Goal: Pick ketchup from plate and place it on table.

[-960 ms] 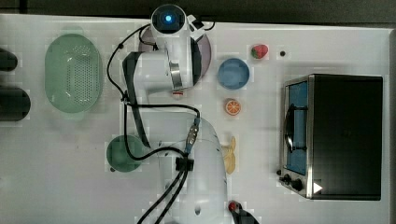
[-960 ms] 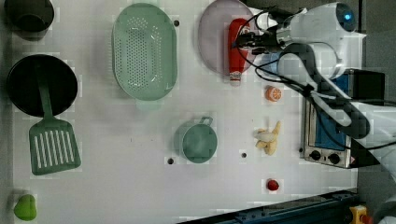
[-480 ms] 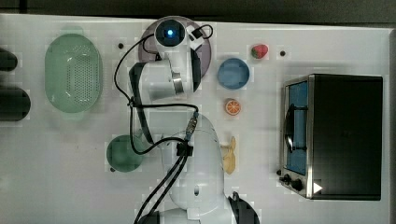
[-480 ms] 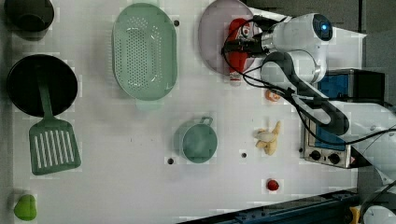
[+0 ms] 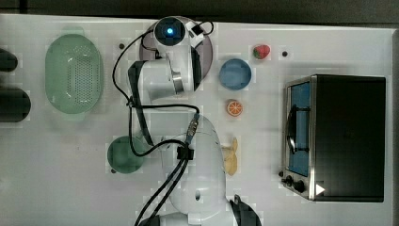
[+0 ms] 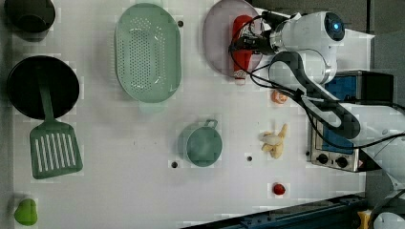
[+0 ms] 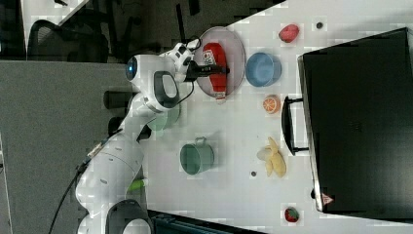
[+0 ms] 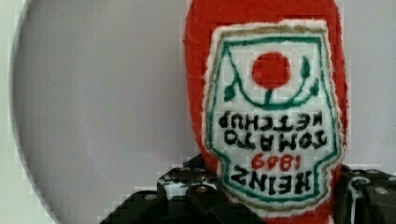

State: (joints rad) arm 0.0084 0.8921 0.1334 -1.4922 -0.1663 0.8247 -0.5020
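The end effector point(image 6: 244, 42) straddles the ketchup point(image 6: 241, 45) lying flat on the plate point(image 6: 217, 43) — fingers either side of it, whether clamped I cannot tell — likely for lifting to the bench point(image 6: 143, 167).

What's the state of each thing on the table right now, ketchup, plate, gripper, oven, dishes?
ketchup: lying flat on the plate, cap end past the rim.
plate: flat on the table.
gripper: fingers either side of the ketchup.
toaster oven: door closed.
green basket: empty.
blue bowl: empty.
teal mug: upright.
spatula: handle resting in the black pan.
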